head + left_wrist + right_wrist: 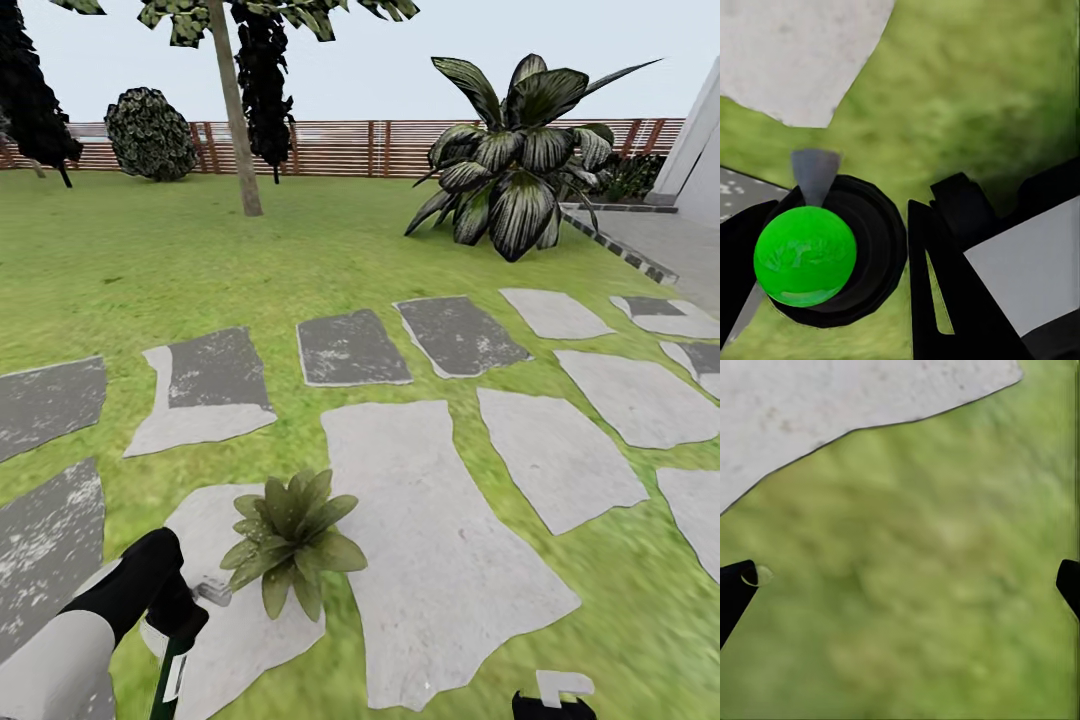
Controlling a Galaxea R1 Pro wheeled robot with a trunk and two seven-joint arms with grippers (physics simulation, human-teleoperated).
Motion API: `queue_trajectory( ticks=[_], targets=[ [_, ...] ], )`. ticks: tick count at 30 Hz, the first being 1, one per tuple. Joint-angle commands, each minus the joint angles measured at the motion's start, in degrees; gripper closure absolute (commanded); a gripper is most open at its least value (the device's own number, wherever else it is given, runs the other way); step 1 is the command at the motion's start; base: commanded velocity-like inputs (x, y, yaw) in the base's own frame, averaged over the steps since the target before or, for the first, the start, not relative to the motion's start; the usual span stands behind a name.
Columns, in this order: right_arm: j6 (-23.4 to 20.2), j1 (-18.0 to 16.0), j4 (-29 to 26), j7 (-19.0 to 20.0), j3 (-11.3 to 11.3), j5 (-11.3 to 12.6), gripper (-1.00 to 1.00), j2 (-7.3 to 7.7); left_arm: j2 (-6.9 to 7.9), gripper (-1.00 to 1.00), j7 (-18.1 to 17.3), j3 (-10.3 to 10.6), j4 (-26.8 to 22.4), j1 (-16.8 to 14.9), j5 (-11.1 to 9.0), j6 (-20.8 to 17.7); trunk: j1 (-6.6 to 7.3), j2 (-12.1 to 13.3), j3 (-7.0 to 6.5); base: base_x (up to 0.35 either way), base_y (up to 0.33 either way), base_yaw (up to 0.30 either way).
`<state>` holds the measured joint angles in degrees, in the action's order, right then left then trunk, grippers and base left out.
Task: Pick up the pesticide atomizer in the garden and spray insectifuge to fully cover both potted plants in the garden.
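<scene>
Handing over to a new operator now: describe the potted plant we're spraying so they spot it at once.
Find the row of stepping stones crossing the lawn. The potted plant sits on the nearest pale one, beside the left hand. It is a small plain-green rosette, unlike the huge white-streaked bush by the fence.

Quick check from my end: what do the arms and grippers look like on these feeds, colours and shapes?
The left arm has a pale grey shell segment, then a glossy black rounded wrist section. The left gripper is black; one finger is a flat tapering blade with a triangular cut-out, beside a light grey panel. The right gripper shows two black fingertips, set wide. No cables or markings visible.
</scene>
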<state>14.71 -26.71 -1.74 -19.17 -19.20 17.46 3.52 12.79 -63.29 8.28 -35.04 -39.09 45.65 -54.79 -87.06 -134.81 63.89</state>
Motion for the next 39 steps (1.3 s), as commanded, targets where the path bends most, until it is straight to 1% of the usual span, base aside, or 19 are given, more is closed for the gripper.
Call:
queue_trajectory(
  ticks=[1, 5, 13, 24, 28, 33, 35, 39],
  targets=[
    [0.14, -0.01, -0.01, -0.08, -0.49, 0.56, -1.00, 0.00, 0.02, 1.00, -0.61, 0.17, -0.13, -0.02, 0.51, -0.32, -0.01, -0.02, 0.05, 0.175, -0.226, 0.040],
    [0.14, -0.01, -0.01, -0.08, -0.53, 0.54, -1.00, 0.00, 0.00, 1.00, -0.61, 0.17, -0.20, -0.02, 0.50, -0.32, -0.01, -0.02, 0.05, 0.172, -0.228, 0.126],
    [0.14, -0.01, -0.01, -0.08, -0.49, 0.52, -1.00, 0.00, 0.04, 1.00, -0.54, 0.24, -0.20, -0.02, 0.73, -0.37, -0.01, -0.02, 0.05, 0.142, -0.243, 0.265],
    [0.14, -0.01, -0.01, -0.08, -0.49, 0.56, -1.00, 0.00, 0.13, 1.00, -0.43, 0.16, -0.20, -0.11, 0.76, -0.61, -0.01, -0.02, 0.05, 0.013, -0.270, 0.266],
    [0.15, -0.01, 0.11, -0.08, -0.49, 0.38, -1.00, 0.25, 0.13, 1.00, -0.43, 0.14, -0.20, -0.15, 0.74, -0.62, -0.01, -0.02, 0.05, 0.062, -0.266, 0.041],
    [0.14, -0.01, 0.21, -0.08, -0.57, 0.21, -1.00, 0.52, 0.13, 1.00, -0.52, 0.00, -0.20, -0.20, 0.48, -0.75, -0.01, -0.02, 0.05, 0.210, -0.197, 0.002],
    [0.22, -0.01, 0.07, -0.16, -0.57, 0.45, -1.00, 0.08, 0.37, 1.00, -0.51, 0.04, -0.14, -0.26, 0.72, -0.92, -0.01, -0.02, 0.05, 0.038, -0.045, 0.000],
    [0.31, -0.01, 0.00, -0.17, -0.50, 0.49, -1.00, 0.02, 0.58, 1.00, -0.52, -0.01, -0.12, -0.20, 0.57, -0.93, -0.01, -0.02, 0.05, 0.004, -0.005, 0.000]
  ],
)
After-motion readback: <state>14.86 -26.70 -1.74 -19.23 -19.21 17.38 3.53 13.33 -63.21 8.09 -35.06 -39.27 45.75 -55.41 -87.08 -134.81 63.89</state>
